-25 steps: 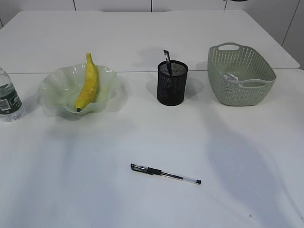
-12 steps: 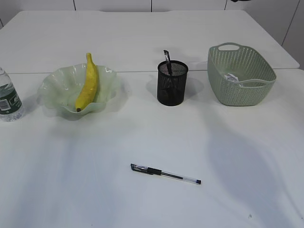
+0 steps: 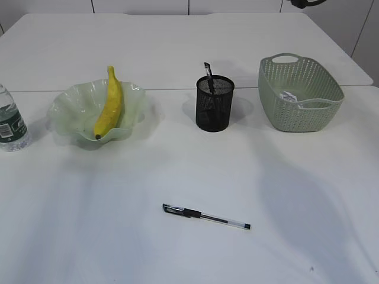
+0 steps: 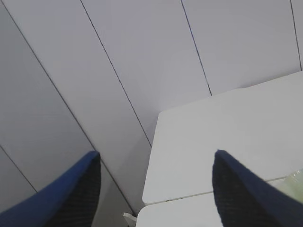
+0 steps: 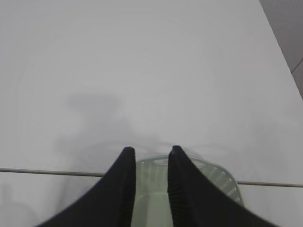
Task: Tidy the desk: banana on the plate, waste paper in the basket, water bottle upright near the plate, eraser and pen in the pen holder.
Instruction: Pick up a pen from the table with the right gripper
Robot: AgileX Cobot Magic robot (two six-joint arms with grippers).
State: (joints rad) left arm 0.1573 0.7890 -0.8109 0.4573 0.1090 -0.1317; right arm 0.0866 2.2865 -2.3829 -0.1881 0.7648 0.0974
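Observation:
A yellow banana [image 3: 110, 109] lies in the pale green plate [image 3: 71, 106]. The water bottle [image 3: 10, 121] stands upright to the plate's left, at the picture's edge. One pen [image 3: 208, 74] sticks out of the black mesh pen holder [image 3: 214, 109]. Another pen [image 3: 205, 216] lies flat on the table in front. White waste paper [image 3: 288, 95] sits inside the green basket [image 3: 302, 103]. The eraser is out of view. My left gripper [image 4: 156, 152] is open and empty, high over the table's far left corner. Above the basket [image 5: 208, 170], my right gripper [image 5: 151, 148] stands open by a narrow gap, holding nothing.
Two white tables meet along a seam [image 3: 166, 90] behind the plate and holder. A white panelled wall [image 4: 118, 71] lies beyond the far table. Neither arm shows over the table in the exterior view.
The objects have stayed put. The soft shadow on the right side of the table has shifted a little.

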